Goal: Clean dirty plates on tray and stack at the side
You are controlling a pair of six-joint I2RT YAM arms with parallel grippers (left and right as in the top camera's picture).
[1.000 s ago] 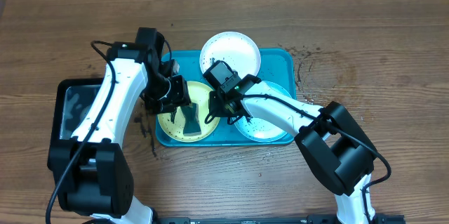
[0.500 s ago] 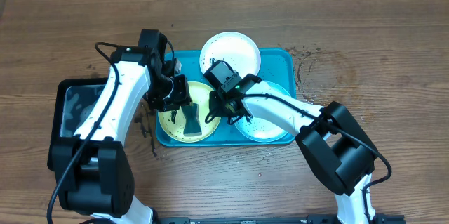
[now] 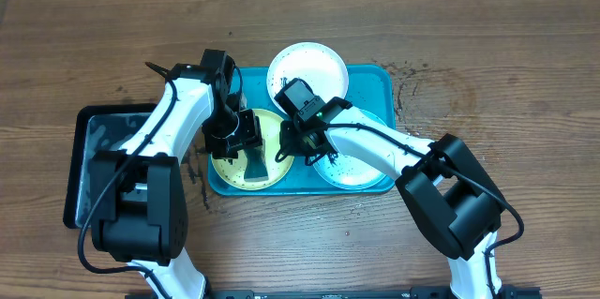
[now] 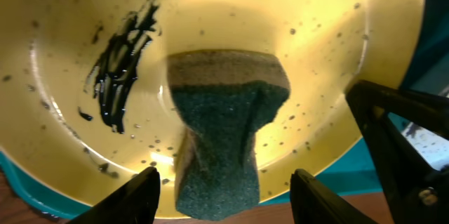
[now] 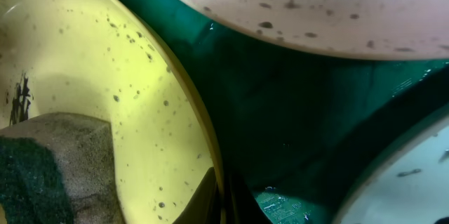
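Wooden tabletop, turquoise tray at centre: on its near-left yellow-green plate lies a sponge, left end effector released, fingers spread either side of it. Right end effector clenched on that plate's rim. Light blue plate near-right, white plate at the far edge.

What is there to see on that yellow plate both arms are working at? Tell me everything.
The yellow plate is small and round, plastic by its look, with a raised rim. It lies in the left part of the turquoise tray. A black smear and many dark specks soil it. A dark green sponge with a tan layer rests on it, between the fingers of the open left gripper. The right gripper is shut on its rim.
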